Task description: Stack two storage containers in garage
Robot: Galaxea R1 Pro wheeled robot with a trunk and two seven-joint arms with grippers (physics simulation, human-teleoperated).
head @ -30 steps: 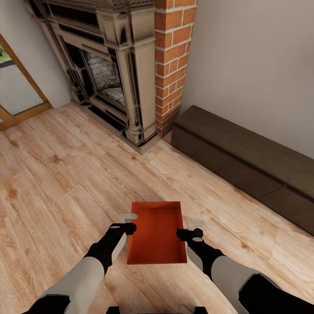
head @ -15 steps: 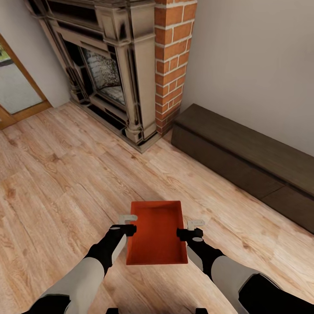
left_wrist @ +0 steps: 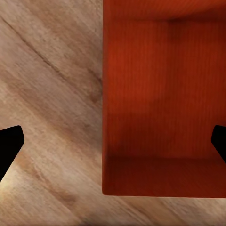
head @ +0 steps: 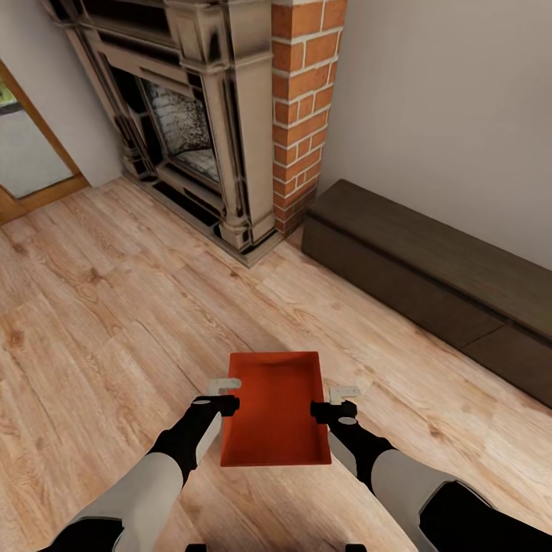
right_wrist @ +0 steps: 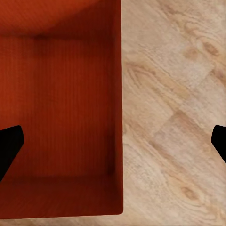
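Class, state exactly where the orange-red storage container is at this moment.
In the head view, the storage container sits low and central between the left gripper and right gripper, on the wood-plank floor.

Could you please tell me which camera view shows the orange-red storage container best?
The head view: the whole storage container shows there, between both arms. Each wrist view gives a close look at part of its inside and one side wall.
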